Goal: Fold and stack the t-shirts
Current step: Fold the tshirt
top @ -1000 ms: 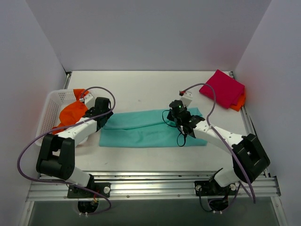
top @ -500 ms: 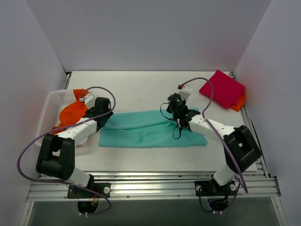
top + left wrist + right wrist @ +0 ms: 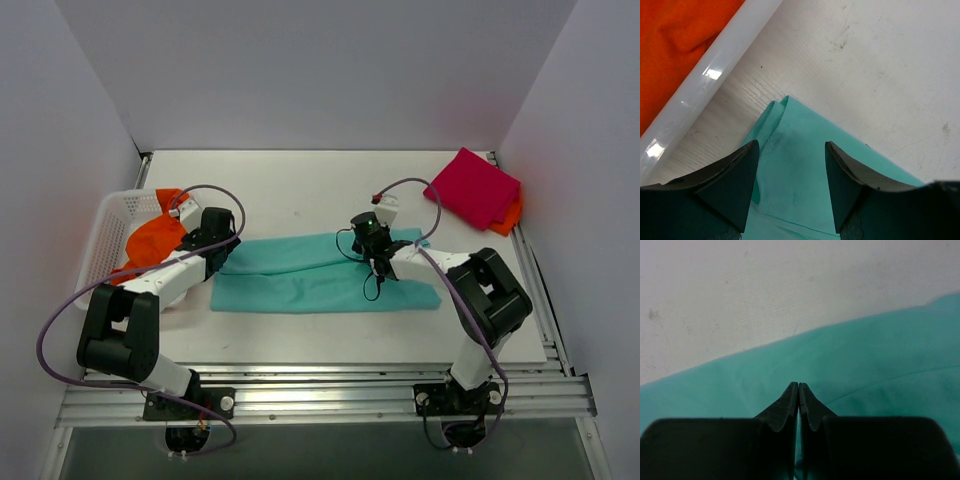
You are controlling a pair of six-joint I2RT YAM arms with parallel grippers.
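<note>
A teal t-shirt (image 3: 300,275) lies folded into a long band across the middle of the table. My left gripper (image 3: 220,248) is open over the band's left end, its jaws standing either side of the teal cloth (image 3: 800,165) without closing on it (image 3: 791,145). My right gripper (image 3: 366,240) is shut, tips together, low over the upper edge of the teal cloth (image 3: 865,355) right of its middle (image 3: 798,385). A folded magenta t-shirt (image 3: 472,187) lies on an orange one (image 3: 510,215) at the back right.
A white mesh basket (image 3: 105,230) stands at the left edge with a crumpled orange t-shirt (image 3: 155,240) in it. Its white rim (image 3: 715,75) and the orange cloth (image 3: 675,45) lie just left of my left gripper. Grey walls enclose the table.
My right gripper has come down and moved left over the teal t-shirt, from its right part toward its middle. The shirt's shape and my left arm have barely changed.
</note>
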